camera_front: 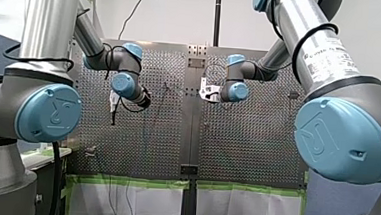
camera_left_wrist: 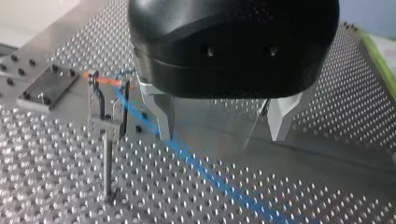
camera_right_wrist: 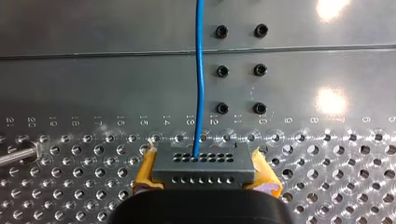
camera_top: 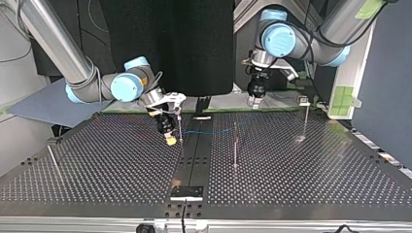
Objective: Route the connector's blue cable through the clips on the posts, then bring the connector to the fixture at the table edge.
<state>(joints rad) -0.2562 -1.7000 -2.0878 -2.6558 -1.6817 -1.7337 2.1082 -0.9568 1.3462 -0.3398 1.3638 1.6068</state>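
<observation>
Clamping the grey connector (camera_right_wrist: 204,163) between yellow pads (camera_right_wrist: 148,171), my right gripper (camera_right_wrist: 204,169) holds it low over the perforated table (camera_right_wrist: 70,186).
Its blue cable (camera_right_wrist: 200,70) runs straight ahead from the fingers. My left gripper (camera_left_wrist: 223,134) hangs with metal fingers (camera_left_wrist: 164,116) apart, holding nothing; the cable passes under it beside one finger, with a clip post (camera_left_wrist: 107,140) just beyond that finger.

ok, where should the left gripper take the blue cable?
Grip the straight free run just past the clip post, coming down from above with the jaws set across it. The blue cable runs unobstructed there, under the open left gripper. Closer in, the post would probably crowd one side.
</observation>
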